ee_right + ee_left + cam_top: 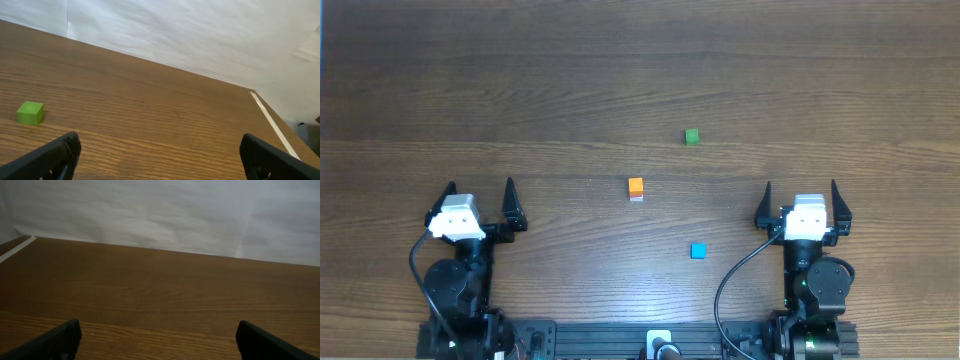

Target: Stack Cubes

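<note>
Blue cube (697, 250) sat nearest, left of and behind the right gripper's (801, 184) spread, empty fingers. Orange cube (636, 186) lay between both grippers, with green cube (692, 136) farther ahead. The left gripper (480, 184) likewise gaped empty over the wooden table (620, 60).

Soft, even light; faint shadows
</note>
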Tool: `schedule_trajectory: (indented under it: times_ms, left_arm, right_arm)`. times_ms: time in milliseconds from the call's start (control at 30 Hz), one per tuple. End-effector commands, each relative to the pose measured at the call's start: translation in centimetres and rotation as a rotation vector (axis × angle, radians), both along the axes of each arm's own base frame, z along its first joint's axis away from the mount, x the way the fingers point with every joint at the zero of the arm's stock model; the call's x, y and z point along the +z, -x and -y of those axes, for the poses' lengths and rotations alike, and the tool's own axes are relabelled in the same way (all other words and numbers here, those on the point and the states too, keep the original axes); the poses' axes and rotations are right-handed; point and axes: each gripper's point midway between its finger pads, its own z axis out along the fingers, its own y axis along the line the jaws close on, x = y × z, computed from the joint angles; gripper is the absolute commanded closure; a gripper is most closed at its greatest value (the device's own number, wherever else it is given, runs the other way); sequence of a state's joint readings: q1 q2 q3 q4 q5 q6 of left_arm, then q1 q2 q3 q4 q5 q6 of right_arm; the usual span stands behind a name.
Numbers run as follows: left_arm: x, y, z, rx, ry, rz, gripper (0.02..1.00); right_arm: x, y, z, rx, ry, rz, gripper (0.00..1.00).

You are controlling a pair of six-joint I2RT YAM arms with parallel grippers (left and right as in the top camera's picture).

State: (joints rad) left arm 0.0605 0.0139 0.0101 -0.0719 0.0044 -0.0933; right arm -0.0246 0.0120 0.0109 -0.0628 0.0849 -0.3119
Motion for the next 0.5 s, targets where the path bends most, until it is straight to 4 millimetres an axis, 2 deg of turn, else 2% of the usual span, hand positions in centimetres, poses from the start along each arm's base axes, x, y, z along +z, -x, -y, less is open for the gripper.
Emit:
schedule_trajectory:
  times_ms: [33,167,267,500]
  left_arm:
    - [-0.1,0.0,0.1,-0.01,-0.009,-0.002,0.018]
    - [-0.1,0.0,0.1,-0.01,-0.01,-0.001,0.018]
    - [-0.1,0.0,0.1,-0.01,-0.01,-0.002,0.018]
    - [-0.1,0.0,0.1,-0.01,-0.01,-0.001,0.02]
  right_arm:
    - [-0.3,-0.1,-1.9,0.108,-0.075,-0.004,0.007]
    - [0.8,0.1,-4.6,0.264,-0.136,0.036,0.009]
    - [2.6,0.1,-4.6,0.266,-0.333,0.102,0.007]
    - [7.4,1.0,-5.2,0.316,-0.41,0.198,0.009]
